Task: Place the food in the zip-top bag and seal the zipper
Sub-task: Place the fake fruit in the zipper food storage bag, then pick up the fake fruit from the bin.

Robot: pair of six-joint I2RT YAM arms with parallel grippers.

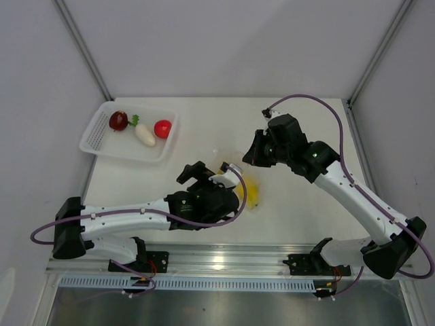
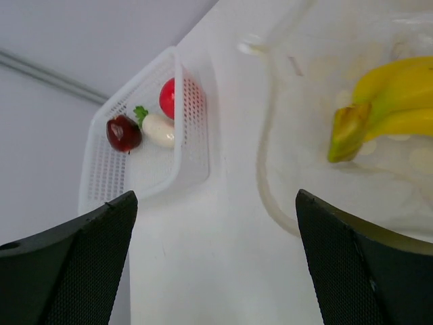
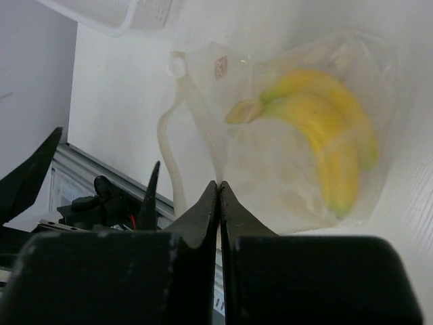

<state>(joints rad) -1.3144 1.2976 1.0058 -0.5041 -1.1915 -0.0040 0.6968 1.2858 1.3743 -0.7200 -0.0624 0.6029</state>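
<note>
The clear zip-top bag (image 3: 284, 183) hangs from my right gripper over mid-table with the yellow banana bunch (image 3: 325, 128) inside it; the bunch also shows in the top view (image 1: 253, 195) and the left wrist view (image 2: 389, 101). The zipper strip (image 3: 168, 152) curls open along the bag's mouth. My right gripper (image 3: 218, 186) is shut on the bag's upper film near the mouth. My left gripper (image 2: 216, 264) is open and empty, over bare table just left of the bag's rim (image 2: 267, 183). The red apple (image 1: 162, 128), the dark fruit (image 1: 118, 121) and the white radish (image 1: 144, 134) lie in the basket.
The white mesh basket (image 1: 102, 136) stands at the far left of the table and shows in the left wrist view (image 2: 145, 162) too. Both arms crowd the bag over mid-table. A metal rail (image 1: 224, 261) runs along the near edge.
</note>
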